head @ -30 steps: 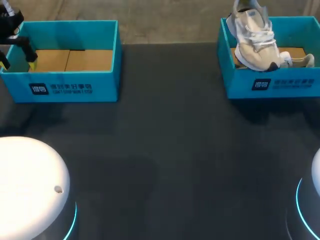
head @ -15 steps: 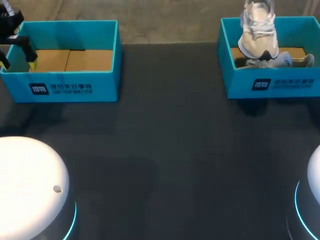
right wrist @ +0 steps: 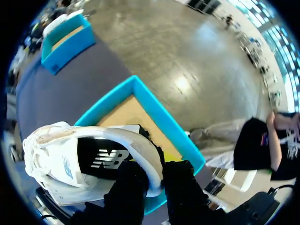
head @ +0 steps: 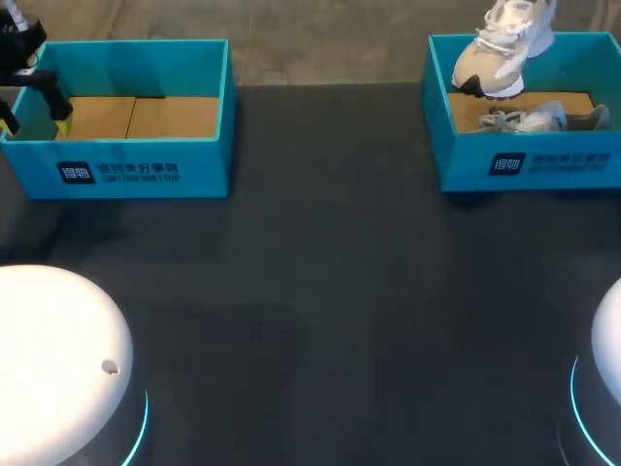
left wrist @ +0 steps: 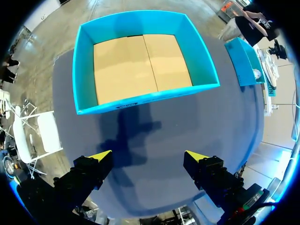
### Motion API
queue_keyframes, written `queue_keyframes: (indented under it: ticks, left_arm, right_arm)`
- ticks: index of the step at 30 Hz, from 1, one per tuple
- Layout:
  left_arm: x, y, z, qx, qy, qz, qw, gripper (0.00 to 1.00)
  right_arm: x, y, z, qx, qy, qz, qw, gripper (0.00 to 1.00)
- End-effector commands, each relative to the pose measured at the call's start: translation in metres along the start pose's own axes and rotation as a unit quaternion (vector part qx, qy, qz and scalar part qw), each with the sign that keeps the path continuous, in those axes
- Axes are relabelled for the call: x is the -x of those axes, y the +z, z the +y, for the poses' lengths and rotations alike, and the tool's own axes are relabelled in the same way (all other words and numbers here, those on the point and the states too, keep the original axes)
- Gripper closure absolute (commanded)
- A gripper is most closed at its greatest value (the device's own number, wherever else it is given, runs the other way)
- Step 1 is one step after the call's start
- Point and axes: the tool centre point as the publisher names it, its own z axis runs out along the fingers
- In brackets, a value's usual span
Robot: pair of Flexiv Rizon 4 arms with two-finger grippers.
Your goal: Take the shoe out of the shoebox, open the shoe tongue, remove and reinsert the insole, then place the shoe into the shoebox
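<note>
Right gripper (right wrist: 157, 176) is pinching the white shoe (right wrist: 70, 159) by its back rim, with one black finger on each side. Its yellow tips are mostly hidden behind the shoe. From the head view, the shoe (head: 505, 44) hangs in the air over the right shoebox (head: 529, 165) with its toe pointing down. Its heel end is cut off at the edge of that view. A white logo shows on the dark inside of the shoe. A second shoe (head: 539, 118) lies flat in that box. Left gripper (left wrist: 147, 157) is spread wide over the dark table (left wrist: 164, 122), near the left shoebox (left wrist: 140, 97), with nothing between its fingers. Both boxes have white print on the front.
</note>
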Motion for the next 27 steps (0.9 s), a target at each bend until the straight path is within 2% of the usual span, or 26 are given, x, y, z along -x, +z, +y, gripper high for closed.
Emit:
queue_keyframes:
  ticks: [1,2,8,18,27]
  left_arm:
    - [0.0,0.0,0.001,0.0,0.0,-0.001,1.0,0.0]
    - [0.0,0.0,0.001,0.0,0.0,-0.001,1.0,0.0]
    - [0.0,0.0,0.001,0.0,0.0,-0.001,1.0,0.0]
    - [0.0,0.0,0.001,0.0,0.0,-0.001,1.0,0.0]
    - [0.0,0.0,0.001,0.0,0.0,-0.001,1.0,0.0]
  right_arm:
    - [0.009,-0.003,-0.023,-0.037,0.212,0.007,0.976,1.0]
    - [0.011,-0.003,-0.028,-0.051,0.232,0.004,0.971,1.0]
    - [0.017,-0.005,-0.047,-0.065,0.316,0.009,0.946,1.0]
    - [0.018,-0.006,-0.065,-0.077,0.381,0.008,0.921,1.0]
    - [0.018,-0.006,-0.065,-0.077,0.381,0.008,0.921,1.0]
